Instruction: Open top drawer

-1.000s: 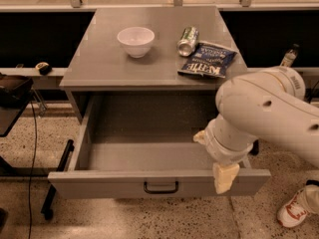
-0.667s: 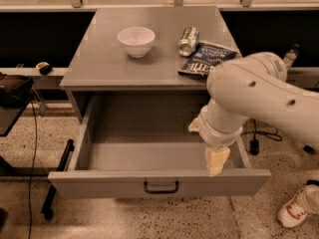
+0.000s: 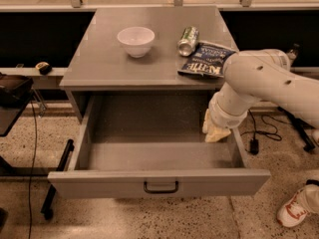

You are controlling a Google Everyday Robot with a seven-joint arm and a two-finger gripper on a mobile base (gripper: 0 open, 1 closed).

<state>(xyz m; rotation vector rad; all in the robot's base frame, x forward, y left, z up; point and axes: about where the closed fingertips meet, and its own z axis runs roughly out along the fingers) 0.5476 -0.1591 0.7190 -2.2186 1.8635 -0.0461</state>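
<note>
The top drawer (image 3: 159, 182) of the grey cabinet is pulled far out toward the camera, its grey interior showing with nothing in it. A small black bar handle (image 3: 161, 187) sits at the centre of its front panel. My gripper (image 3: 214, 130) hangs at the end of the white arm (image 3: 264, 83), over the right rear part of the drawer's interior next to its right wall, well back from the handle. It holds nothing that I can see.
On the cabinet top (image 3: 99, 59) stand a white bowl (image 3: 135, 41), a can lying on its side (image 3: 188, 40) and a dark chip bag (image 3: 205, 60). A black stand (image 3: 55, 183) is to the left, cables (image 3: 259, 133) and a sneaker (image 3: 299, 208) to the right.
The arm and gripper have drawn back from the drawer's front right edge toward its rear right side. The drawer stays open.
</note>
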